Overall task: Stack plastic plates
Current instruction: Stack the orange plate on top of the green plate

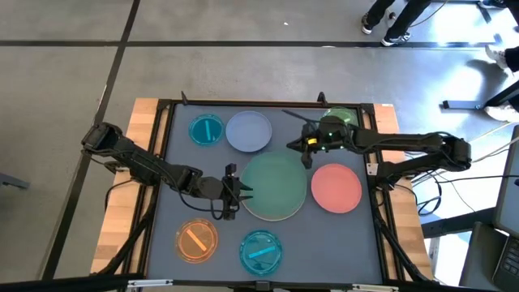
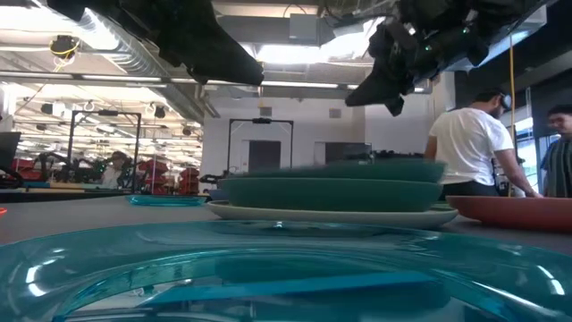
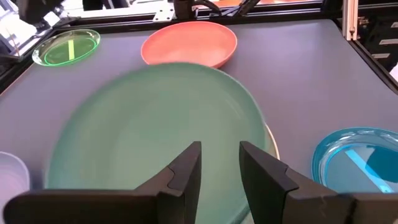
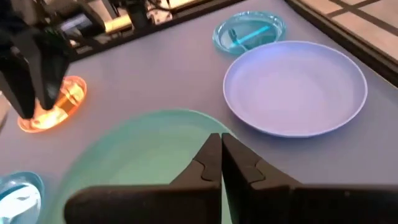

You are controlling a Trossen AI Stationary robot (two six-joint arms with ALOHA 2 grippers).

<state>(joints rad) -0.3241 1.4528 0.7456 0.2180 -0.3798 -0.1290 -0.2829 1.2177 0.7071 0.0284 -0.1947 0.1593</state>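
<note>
A large green plate lies in the middle of the table on a cream plate, whose rim peeks out under it. My left gripper is open and hovers at the green plate's left edge. My right gripper is shut and hangs over the plate's far right rim. In the low view the right gripper stands well above the plate. The green plate looks blurred in the left wrist and low views.
Around the stack lie a pink plate on the right, a lavender plate and a small blue one at the far side. A small green plate sits under the right arm. Small orange and teal plates lie near. People stand beyond the table.
</note>
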